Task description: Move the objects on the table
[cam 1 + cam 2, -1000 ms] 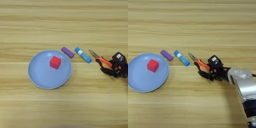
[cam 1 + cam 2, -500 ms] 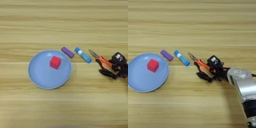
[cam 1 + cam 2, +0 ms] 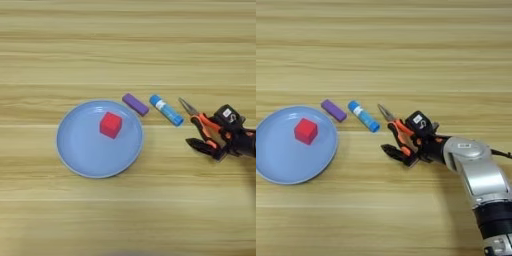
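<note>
Landmark: blue plate [image 3: 75,160].
- On it: red cube [image 3: 110,124].
- At its upper right rim: purple bar [image 3: 135,104], then glue stick [image 3: 166,110], narrow gaps between.
- Further right: pliers [image 3: 397,132] with the tool [image 3: 402,142] over them.
- Counter [image 3: 125,45] above and below: open.

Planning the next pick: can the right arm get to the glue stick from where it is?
Probably yes. The right gripper sits at the pliers, and the glue stick lies just to their left on bare table, apart from the purple bar. Only the pliers lie between.
</note>
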Motion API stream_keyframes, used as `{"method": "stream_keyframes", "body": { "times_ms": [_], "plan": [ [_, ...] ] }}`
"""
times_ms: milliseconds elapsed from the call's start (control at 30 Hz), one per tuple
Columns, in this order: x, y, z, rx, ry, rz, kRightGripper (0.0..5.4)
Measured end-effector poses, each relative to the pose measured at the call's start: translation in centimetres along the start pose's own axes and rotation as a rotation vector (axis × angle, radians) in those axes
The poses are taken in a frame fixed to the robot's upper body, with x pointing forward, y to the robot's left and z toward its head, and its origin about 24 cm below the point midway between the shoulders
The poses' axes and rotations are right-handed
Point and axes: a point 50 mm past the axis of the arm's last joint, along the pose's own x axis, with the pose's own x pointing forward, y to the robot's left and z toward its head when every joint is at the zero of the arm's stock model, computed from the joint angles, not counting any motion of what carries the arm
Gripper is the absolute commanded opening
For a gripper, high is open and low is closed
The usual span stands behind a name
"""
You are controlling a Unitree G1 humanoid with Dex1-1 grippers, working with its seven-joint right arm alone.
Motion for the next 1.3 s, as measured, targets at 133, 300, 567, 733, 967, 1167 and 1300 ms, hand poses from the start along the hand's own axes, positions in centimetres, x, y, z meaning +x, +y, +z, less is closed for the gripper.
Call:
{"method": "stream_keyframes", "body": {
  "times_ms": [133,300,567,733,967,1167,1300],
  "plan": [
    [0.4,0.2,0.3,-0.012,-0.041,-0.028,5.35],
    [0.7,0.3,1.0,-0.069,-0.107,-0.058,5.35],
    [1.3,1.1,1.6,-0.088,-0.162,-0.048,5.35],
    [2.0,1.7,1.8,-0.08,-0.178,-0.024,5.35],
    [3.0,2.3,2.7,-0.069,-0.208,0.001,5.35],
    [4.0,2.5,2.9,-0.031,-0.213,0.017,5.35],
    [4.4,2.4,2.8,-0.011,-0.203,0.021,5.15]
  ]
}}
